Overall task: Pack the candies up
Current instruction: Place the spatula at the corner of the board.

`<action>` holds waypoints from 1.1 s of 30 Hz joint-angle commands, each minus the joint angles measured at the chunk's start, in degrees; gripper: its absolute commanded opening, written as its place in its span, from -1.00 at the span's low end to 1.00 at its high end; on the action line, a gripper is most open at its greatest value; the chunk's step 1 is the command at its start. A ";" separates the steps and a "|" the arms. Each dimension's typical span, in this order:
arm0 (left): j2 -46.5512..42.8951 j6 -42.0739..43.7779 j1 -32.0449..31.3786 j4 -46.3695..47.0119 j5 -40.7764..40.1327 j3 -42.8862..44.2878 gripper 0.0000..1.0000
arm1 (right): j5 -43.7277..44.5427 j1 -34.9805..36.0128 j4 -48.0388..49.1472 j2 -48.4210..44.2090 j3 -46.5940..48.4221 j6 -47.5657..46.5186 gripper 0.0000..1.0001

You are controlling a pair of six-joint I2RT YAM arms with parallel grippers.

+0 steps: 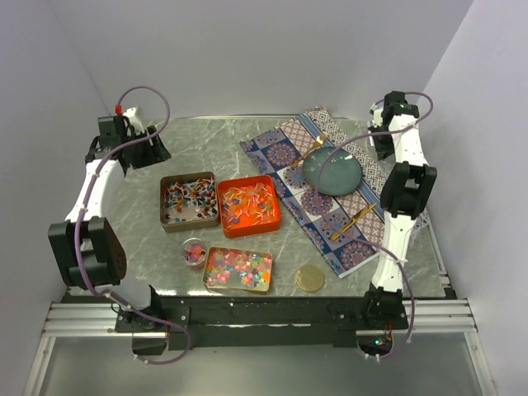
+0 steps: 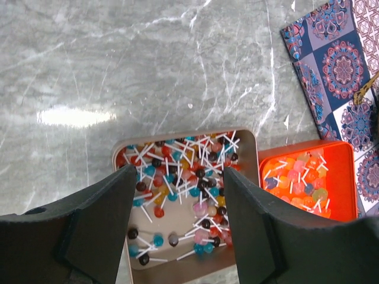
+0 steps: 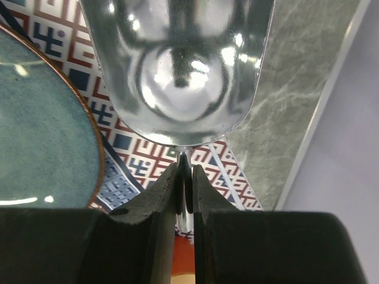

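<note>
Candies (image 1: 238, 269) sat in 3 open tins in the middle of the table (image 1: 140, 247). Stick ones were in the brown tin (image 2: 177, 228) and the orange tin (image 2: 346, 177), and bead-like jellies were in the gold tin (image 1: 238, 289) nearest the arm bases. A few more were in the small jar (image 1: 184, 247) beside it. The gold lid (image 1: 310, 279) lay just right of the gold tin.

Left gripper (image 2: 179, 177) was spread wide with nothing in it, looking down on the brown tin. Right gripper (image 3: 185, 168) was clamped on the thin handle of a metal scoop (image 3: 177, 71) at the far right, over the patterned mat (image 3: 228, 168) next to the teal plate (image 3: 41, 124). The scoop bowl looked empty.

Risks, as I judged them:
- The grip was fingertips only on a narrow handle. Digging load could twist the scoop in the jaws and dump the payload.
- The scoop was well apart from every tin. The route crossed the plate and 2 gold utensils (image 1: 356, 221) on the mat, so a low sweep could snag them.
- The stick candies were tangled, so a scoop could drag a clump over the tin wall.
- The jar mouth looked small against the scoop lip, so pouring could scatter beads.
- 2 arms converging on 1 tin could clash.
</note>
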 commanded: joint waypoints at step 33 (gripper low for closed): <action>3.74 -6.04 -2.12 4.13 1.72 4.88 0.30 | 0.66 -24.85 9.84 -55.04 -90.15 -21.83 -1.00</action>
